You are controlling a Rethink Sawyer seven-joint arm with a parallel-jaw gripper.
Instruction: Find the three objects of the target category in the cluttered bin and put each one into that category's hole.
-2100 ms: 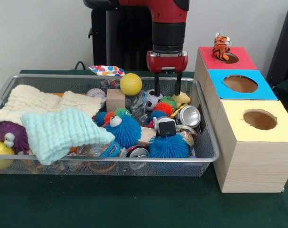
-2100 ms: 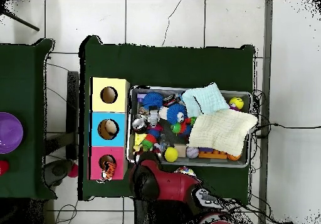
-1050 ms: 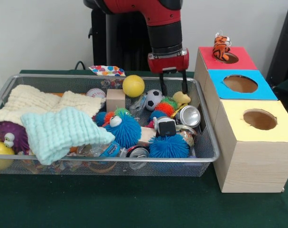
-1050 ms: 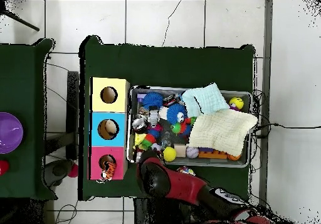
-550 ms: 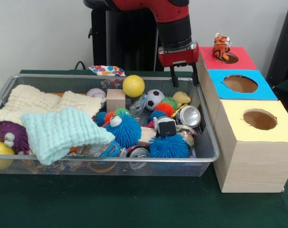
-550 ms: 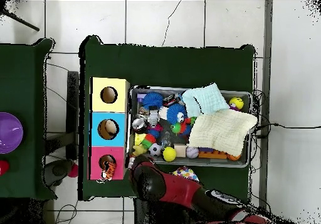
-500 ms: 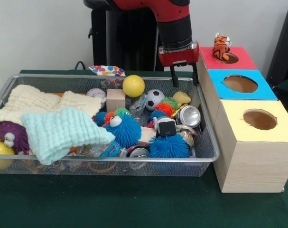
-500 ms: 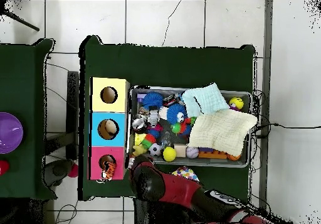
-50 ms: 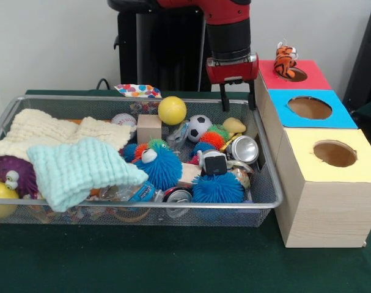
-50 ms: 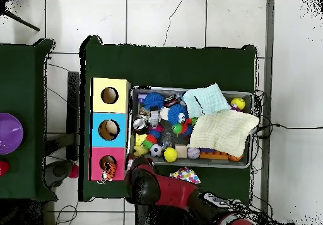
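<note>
Green cloth covers the table (image 9: 173,268) where a wire-mesh bin (image 9: 268,189) brims with toys, cans and two knitted cloths. Seen from the front, three wooden boxes stand just beside the bin at 3 o'clock: a red-topped box (image 9: 312,77) farthest back, a blue-topped box (image 9: 339,116) in the middle, a yellow-topped box (image 9: 362,171) nearest. A tiger toy (image 9: 285,61) sits at the rim of the red box's hole, half in. The gripper (image 9: 237,105) hangs over the bin's back right corner, its two fingers spread apart with nothing between them. Below it, toward 6 o'clock, lie a yellow duck-like toy (image 9: 234,126), a soccer ball (image 9: 199,127) and a silver can (image 9: 244,148); a yellow ball (image 9: 172,110) rests at 9 o'clock from the gripper.

From overhead, the boxes line up at 9 o'clock of the bin (image 10: 247,162), the tiger toy (image 10: 110,169) perched on the red top, and something pale shows inside the blue box's hole (image 10: 109,130). The red arm (image 10: 158,188) reaches in from 6 o'clock, hiding the gripper.

The arm appears to be between picks, empty over the clutter. The target category cannot be told from this scene; the next move calls for choosing a matching object, descending squarely over it and closing on it without snagging its neighbours.
</note>
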